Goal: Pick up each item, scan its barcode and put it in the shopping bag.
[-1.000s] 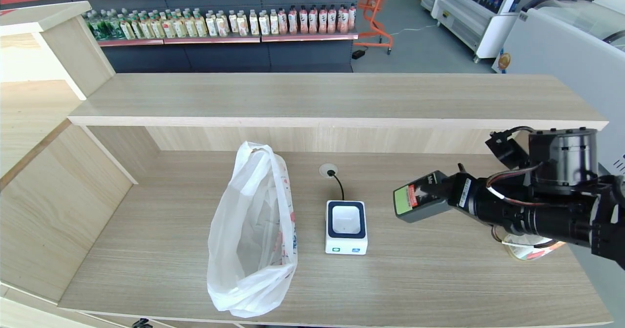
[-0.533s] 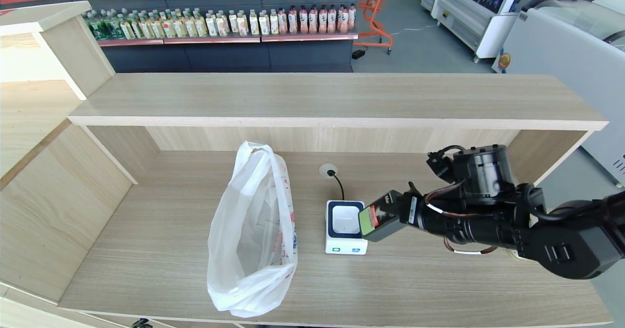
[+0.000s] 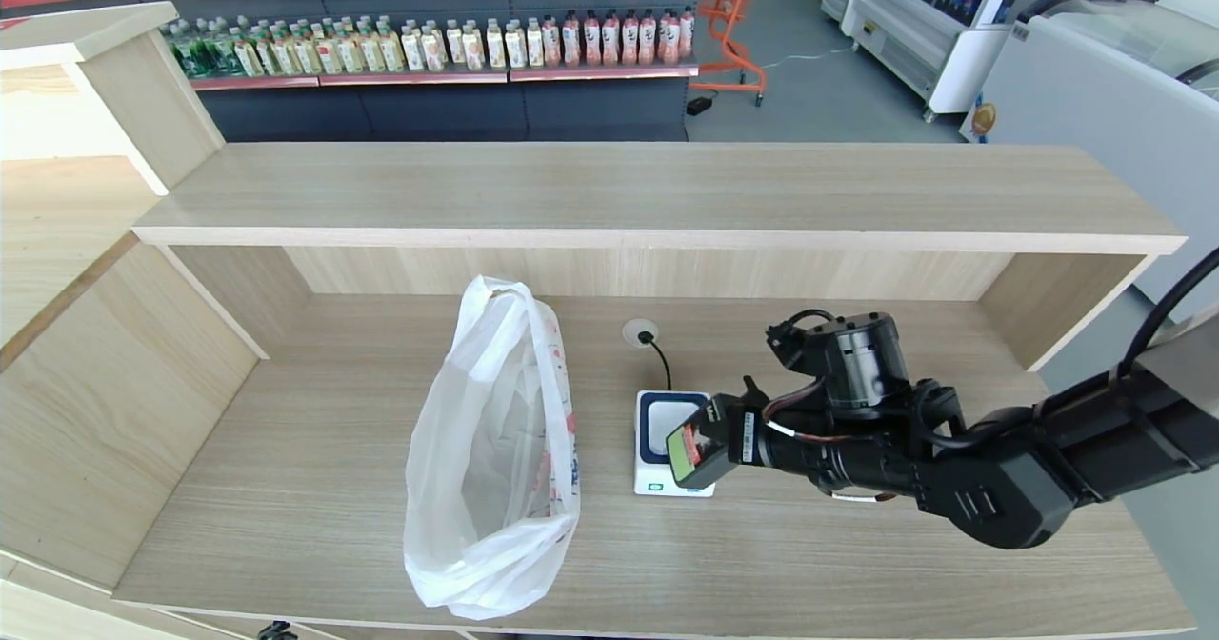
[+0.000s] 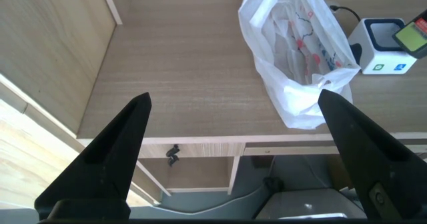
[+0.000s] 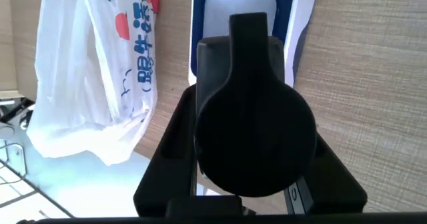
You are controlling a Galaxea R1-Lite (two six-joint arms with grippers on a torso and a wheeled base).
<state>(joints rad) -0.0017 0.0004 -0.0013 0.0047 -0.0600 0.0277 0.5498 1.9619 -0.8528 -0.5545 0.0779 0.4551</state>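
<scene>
Swung left, the right gripper (image 3: pixel 712 433) now pinches the box (image 3: pixel 688 453) over the scanner's (image 3: pixel 655 423) right edge, seemingly clear of it; the bag (image 3: pixel 495 450) stands just left of the scanner, the left gripper (image 4: pixel 235 97) spread wide.

Light wood-grain counter (image 3: pixel 838 564), recessed below a raised far ledge (image 3: pixel 648 188), with a side panel (image 3: pixel 114 402) closing the left end. On it: a white plastic shopping bag (image 3: pixel 495 450) left of centre, mouth open upward, and a white barcode scanner (image 3: pixel 657 421) with a dark-framed window just right of the bag, not touching. A black cable (image 3: pixel 661 364) runs from the scanner's far side into a round grommet (image 3: pixel 640 333) in the counter.
</scene>
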